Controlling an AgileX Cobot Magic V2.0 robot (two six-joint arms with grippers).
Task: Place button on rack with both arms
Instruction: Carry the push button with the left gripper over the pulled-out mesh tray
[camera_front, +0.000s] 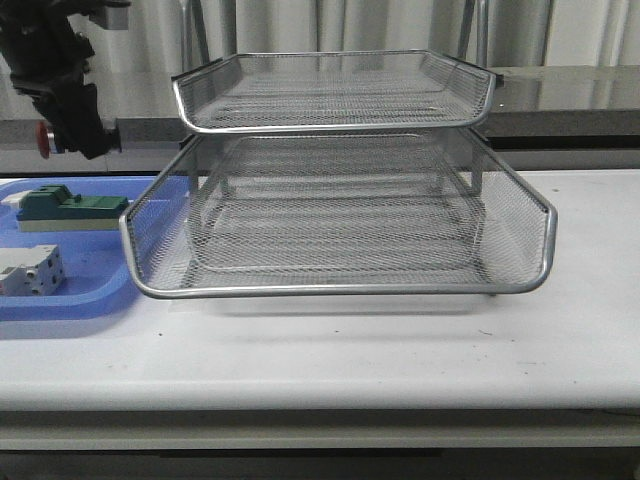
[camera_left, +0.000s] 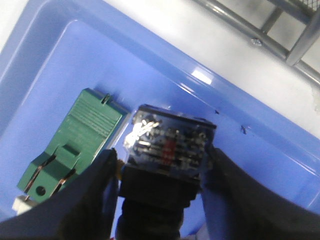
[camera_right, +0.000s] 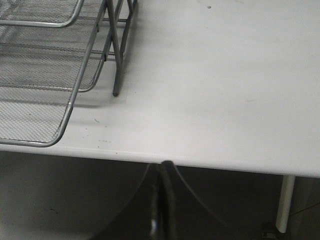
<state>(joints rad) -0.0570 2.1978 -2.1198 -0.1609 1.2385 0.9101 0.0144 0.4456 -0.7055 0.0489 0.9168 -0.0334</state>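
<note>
Left claw (camera_left: 160, 200) is clamped on the button (camera_left: 167, 150), up over the blue tray (camera_front: 60, 305), which holds a green block (camera_front: 75, 208) and a white one (camera_front: 30, 270). Rack (camera_front: 340, 240) tiers look empty. Right claw (camera_right: 162, 200) is pinched closed.

No readable text, labels or numbers anywhere.

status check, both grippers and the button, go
Left gripper shut on the button, raised above the blue tray. Right gripper shut, empty, off the table edge. Rack tiers unobstructed.
</note>
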